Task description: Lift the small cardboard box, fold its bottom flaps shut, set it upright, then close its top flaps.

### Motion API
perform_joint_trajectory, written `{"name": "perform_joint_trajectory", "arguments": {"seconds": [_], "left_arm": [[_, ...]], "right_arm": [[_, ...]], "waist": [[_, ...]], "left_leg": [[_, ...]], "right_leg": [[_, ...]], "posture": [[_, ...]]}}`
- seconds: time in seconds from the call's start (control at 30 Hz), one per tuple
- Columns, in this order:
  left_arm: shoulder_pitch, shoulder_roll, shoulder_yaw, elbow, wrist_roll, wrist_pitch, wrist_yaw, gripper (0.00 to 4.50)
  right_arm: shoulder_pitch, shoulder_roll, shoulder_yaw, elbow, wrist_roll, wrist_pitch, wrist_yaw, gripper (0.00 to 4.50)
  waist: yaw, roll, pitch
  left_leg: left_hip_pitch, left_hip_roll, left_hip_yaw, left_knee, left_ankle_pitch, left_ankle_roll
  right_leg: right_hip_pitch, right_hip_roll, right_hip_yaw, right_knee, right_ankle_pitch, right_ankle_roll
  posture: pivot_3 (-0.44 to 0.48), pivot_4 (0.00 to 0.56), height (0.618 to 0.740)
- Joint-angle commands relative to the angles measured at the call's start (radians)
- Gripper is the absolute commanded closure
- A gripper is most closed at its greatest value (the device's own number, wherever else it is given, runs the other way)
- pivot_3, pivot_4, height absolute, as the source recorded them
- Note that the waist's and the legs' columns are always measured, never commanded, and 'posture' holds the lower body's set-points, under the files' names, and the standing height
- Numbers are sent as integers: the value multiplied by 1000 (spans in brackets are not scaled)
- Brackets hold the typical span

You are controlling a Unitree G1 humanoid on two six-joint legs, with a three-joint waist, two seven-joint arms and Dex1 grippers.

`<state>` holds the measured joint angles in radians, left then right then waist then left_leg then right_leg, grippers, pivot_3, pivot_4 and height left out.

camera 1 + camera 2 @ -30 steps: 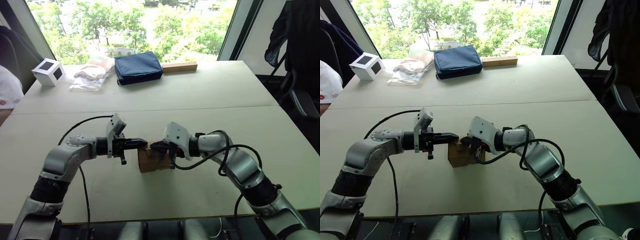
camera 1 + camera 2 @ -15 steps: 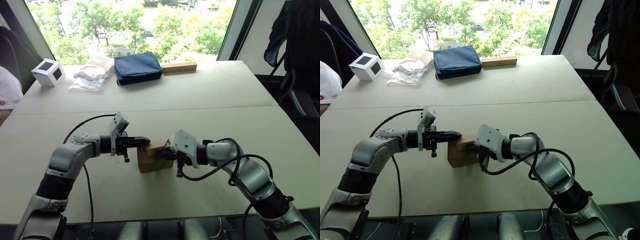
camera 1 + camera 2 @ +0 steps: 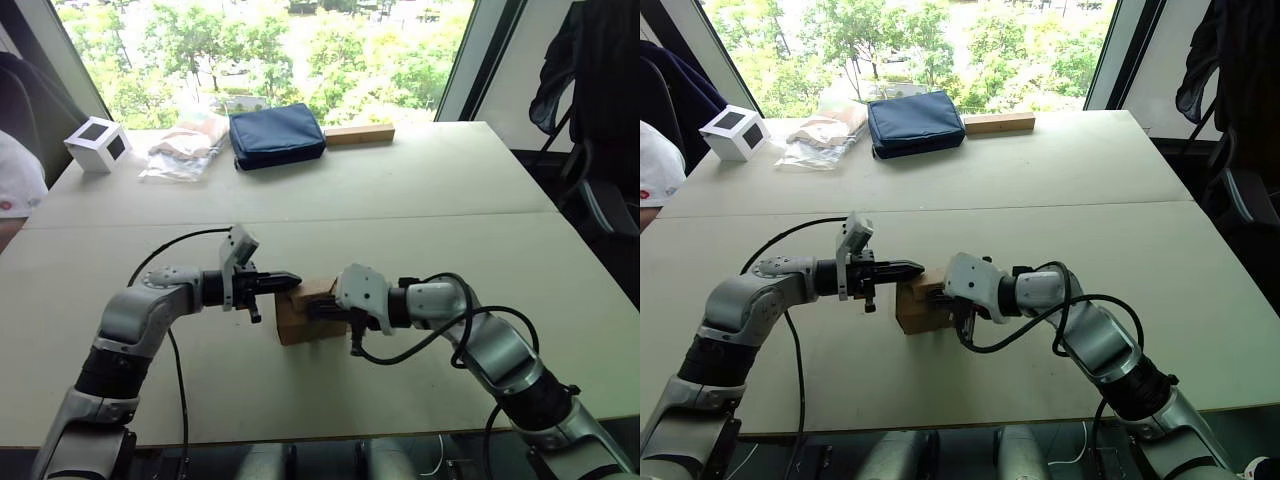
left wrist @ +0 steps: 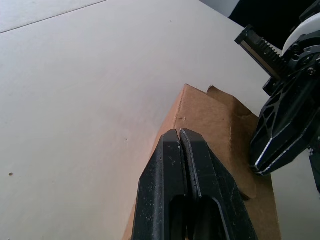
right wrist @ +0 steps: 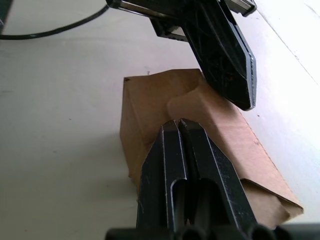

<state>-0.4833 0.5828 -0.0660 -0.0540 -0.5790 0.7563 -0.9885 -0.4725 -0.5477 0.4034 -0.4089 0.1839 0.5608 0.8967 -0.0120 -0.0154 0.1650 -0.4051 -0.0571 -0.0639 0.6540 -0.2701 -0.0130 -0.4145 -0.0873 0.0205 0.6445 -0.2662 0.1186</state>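
Small plain brown corrugated cardboard box [image 3: 305, 312] sits on the pale wooden table [image 3: 420, 190], near the front edge, directly btwn the two pincers, top face w/ flaps lying down or nearly so.

Left gripper [image 3: 291, 279]: fingers pressed together, nothing held. Tip sits over the box's top edge on its own side; box lies straight ahead of it and slightly below. From the left wrist view the closed tip [image 4: 178, 134] hovers right at the box corner; contact vs. a hair above, can't tell.

Right gripper [image 3: 940, 296]: fingers also shut flat against each other, empty. It reaches in from the opposite side, tip over the box top, roughly mid-face. Right wrist view shows its closed tip [image 5: 178, 123] above the flap surface w/ the left gripper's black fingers just beyond, pointing back at it.

Key relation: both pincers point toward each other along one line, box between and under them, tips near but apart. Box's longer side appears to run along that same line. Both arms abt equally close; the right one reaches further over the top face.

Judgement: this looks like top-flap pressing, closed fingers used as pushers. Next move prob. needs downward push on the flaps, not a grasp. Risk: box slides sideways if only one side pushes.
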Motion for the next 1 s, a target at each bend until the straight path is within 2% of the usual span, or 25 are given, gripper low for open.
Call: {"name": "perform_joint_trajectory", "arguments": {"seconds": [0.03, 0.63, 1.0], "left_arm": [[-12, -5, 16, -16, -6, -2, 3, 4459], [-15, -18, 7, -87, -28, 57, 42, 4459], [0, 37, -26, -116, 14, 33, 11, 4459]], "right_arm": [[5, 6, -16, -36, 19, -16, 7, 4500], [-19, 29, 42, 93, -126, -94, -44, 4500], [-20, 31, 13, 62, -134, -87, -59, 4500]], "waist": [[1, 0, 0], [0, 0, 0], [1, 0, 0]], "left_leg": [[0, 0, 0, 0, 0, 0], [1, 0, 0, 0, 0, 0], [1, 0, 0, 0, 0, -1]], "right_leg": [[0, 0, 0, 0, 0, 0], [0, 0, 0, 0, 0, 0], [0, 0, 0, 1, 0, 0]], "posture": [[0, 150, 740], [0, 150, 740], [0, 150, 740]]}}
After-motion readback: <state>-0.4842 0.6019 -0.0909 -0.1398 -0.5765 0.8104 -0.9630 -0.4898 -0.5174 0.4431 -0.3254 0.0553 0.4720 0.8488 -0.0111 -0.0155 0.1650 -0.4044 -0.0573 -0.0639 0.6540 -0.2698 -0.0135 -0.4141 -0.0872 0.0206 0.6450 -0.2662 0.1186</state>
